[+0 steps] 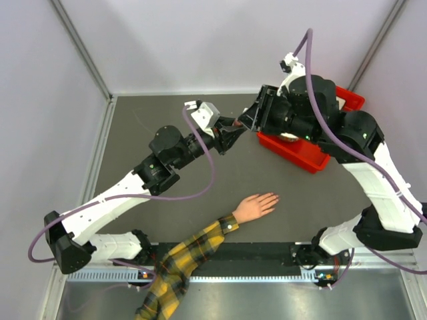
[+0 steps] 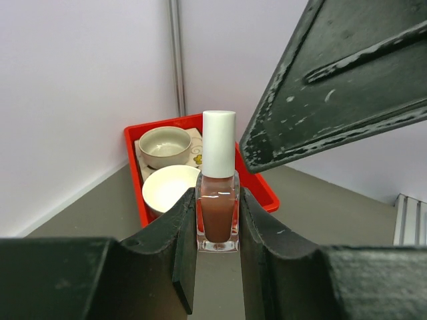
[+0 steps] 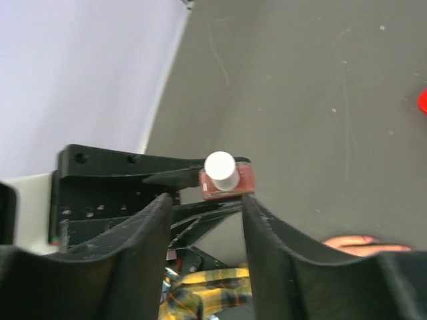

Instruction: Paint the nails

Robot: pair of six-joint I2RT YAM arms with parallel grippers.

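Observation:
My left gripper (image 1: 233, 131) is shut on a small nail-polish bottle (image 2: 217, 212) of red-brown polish with a white cap (image 2: 219, 143), held upright above the table. My right gripper (image 3: 205, 205) is open just above it, with the cap (image 3: 220, 169) beyond the gap between its fingers. One right finger (image 2: 347, 87) hangs beside the cap. The pale mannequin hand (image 1: 255, 206) with the yellow plaid sleeve (image 1: 192, 257) lies flat near the front; its nails (image 1: 273, 198) are too small to make out. Its fingers also show in the right wrist view (image 3: 363, 243).
A red tray (image 1: 312, 159) stands at the back right, under the right arm. In the left wrist view the tray (image 2: 132, 167) holds two pale bowls (image 2: 164, 145) (image 2: 169, 188). Walls close off the back and sides.

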